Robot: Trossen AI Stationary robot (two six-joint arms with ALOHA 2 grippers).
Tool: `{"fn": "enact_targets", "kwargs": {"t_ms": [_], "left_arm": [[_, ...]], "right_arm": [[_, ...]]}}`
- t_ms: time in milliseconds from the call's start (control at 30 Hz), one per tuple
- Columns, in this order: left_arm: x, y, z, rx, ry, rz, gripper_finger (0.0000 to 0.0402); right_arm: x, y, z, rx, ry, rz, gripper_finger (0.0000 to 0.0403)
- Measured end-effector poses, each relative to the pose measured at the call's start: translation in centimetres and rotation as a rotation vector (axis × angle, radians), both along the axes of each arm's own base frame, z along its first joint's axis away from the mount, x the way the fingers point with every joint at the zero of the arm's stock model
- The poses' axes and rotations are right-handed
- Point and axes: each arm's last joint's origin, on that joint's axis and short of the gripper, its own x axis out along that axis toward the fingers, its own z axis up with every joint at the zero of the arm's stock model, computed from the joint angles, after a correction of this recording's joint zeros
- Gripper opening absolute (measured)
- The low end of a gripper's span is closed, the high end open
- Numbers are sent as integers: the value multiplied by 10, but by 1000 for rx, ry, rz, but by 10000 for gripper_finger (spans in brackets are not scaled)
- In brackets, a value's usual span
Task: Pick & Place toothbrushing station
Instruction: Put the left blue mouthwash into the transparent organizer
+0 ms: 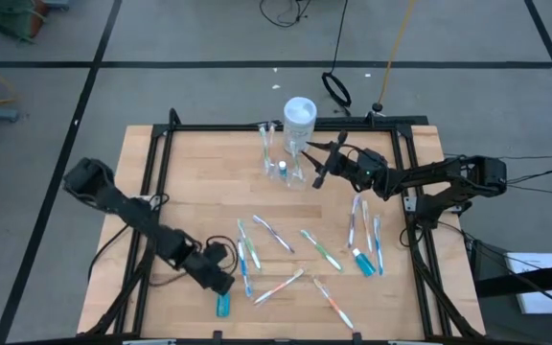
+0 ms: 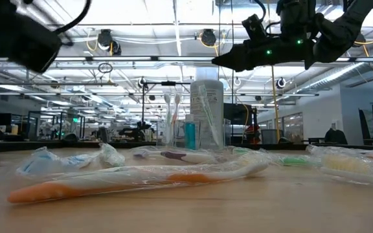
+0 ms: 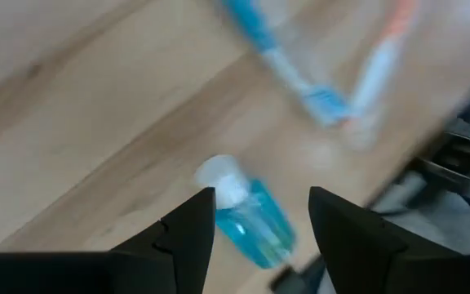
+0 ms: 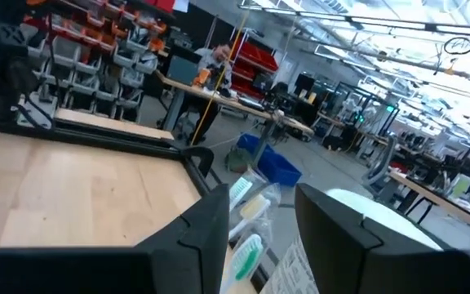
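The toothbrushing station [image 1: 284, 165], a small clear cup-like holder, stands at the upper centre of the high view on the wooden counter [image 1: 199, 182], with wrapped toothbrushes upright in it. Just beside it, toward the top of the frame, stands a taller white-capped container [image 1: 300, 119].

The right gripper [image 1: 316, 158] hangs right of the station in the high view, raised off the counter as the low view shows; its fingers stand apart with nothing between them, the toothbrush heads in the holder showing through the gap in its wrist view.

The left gripper [image 1: 221, 281] sits low at the lower left of centre in the high view, over a small blue bottle [image 1: 223, 306] with a white cap lying on its side near the counter's bottom edge. Its fingers [image 3: 188, 237] are wide apart, either side of the bottle's cap end, and hold nothing.

Loose wrapped toothbrushes [image 1: 322, 250] lie scattered across the lower half of the counter, and an orange-handled one [image 2: 135, 179] lies nearest in the low view
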Motion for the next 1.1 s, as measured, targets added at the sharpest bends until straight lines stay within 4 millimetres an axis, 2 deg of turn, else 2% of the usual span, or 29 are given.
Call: {"fn": "enact_targets", "kwargs": {"t_ms": [167, 333, 500, 633, 800, 933, 1100], "left_arm": [[-1, -9, -25, 19, 103, 73, 202], [3, -15, -37, 22, 112, 79, 202], [3, -14, -36, 10, 121, 82, 186], [2, -12, -31, 46, 73, -22, 155], [7, 8, -22, 67, 77, 4, 146], [13, 19, -8, 119, -48, -182, 145], [13, 12, 0, 271, -269, -580, 145]], "right_arm": [[0, 0, 2, -4, -19, 1, 132], [0, 1, 1, 33, -25, 7, 132], [0, 1, -2, 89, -26, 11, 132], [0, 1, -3, 108, -24, 12, 132], [0, 1, -3, 108, -24, 12, 132], [0, 1, -3, 101, -20, 11, 132], [0, 1, -3, 85, -11, 10, 132]]}}
